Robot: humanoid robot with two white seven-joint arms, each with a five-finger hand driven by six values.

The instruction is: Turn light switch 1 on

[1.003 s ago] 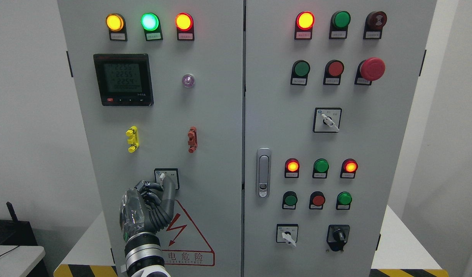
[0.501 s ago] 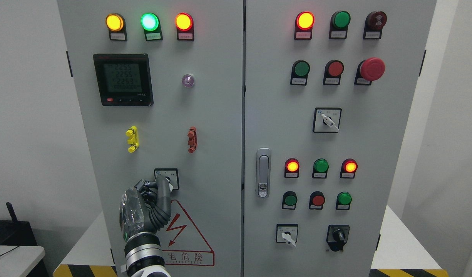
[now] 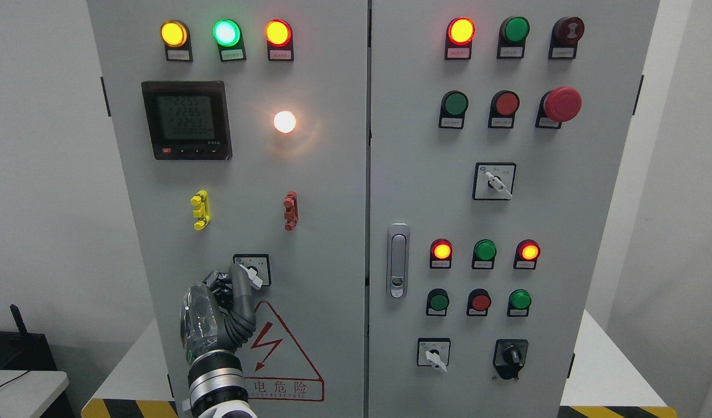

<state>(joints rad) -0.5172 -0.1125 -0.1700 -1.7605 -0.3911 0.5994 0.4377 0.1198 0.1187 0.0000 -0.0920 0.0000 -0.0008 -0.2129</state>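
The left robot hand (image 3: pixel 216 305) reaches up from the bottom edge against the lower part of the left cabinet door (image 3: pixel 327 191). Its fingers (image 3: pixel 240 284) are partly curled, with one long finger lying up along the left side of the rotary light switch (image 3: pixel 252 270); they grasp nothing, and the finger touches or sits just beside the white knob, which points down to the right. The switch sits on its small square plate below the yellow clip (image 3: pixel 200 210) and red clip (image 3: pixel 290 211), and just above the red-bordered warning triangle (image 3: pixel 274 342). Higher on the same door, the round lamp (image 3: pixel 284 121) right of the digital meter (image 3: pixel 186 119) glows bright white. The right door (image 3: pixel 565 232) carries its own lamps, buttons and selector switches, well apart from the robot hand.
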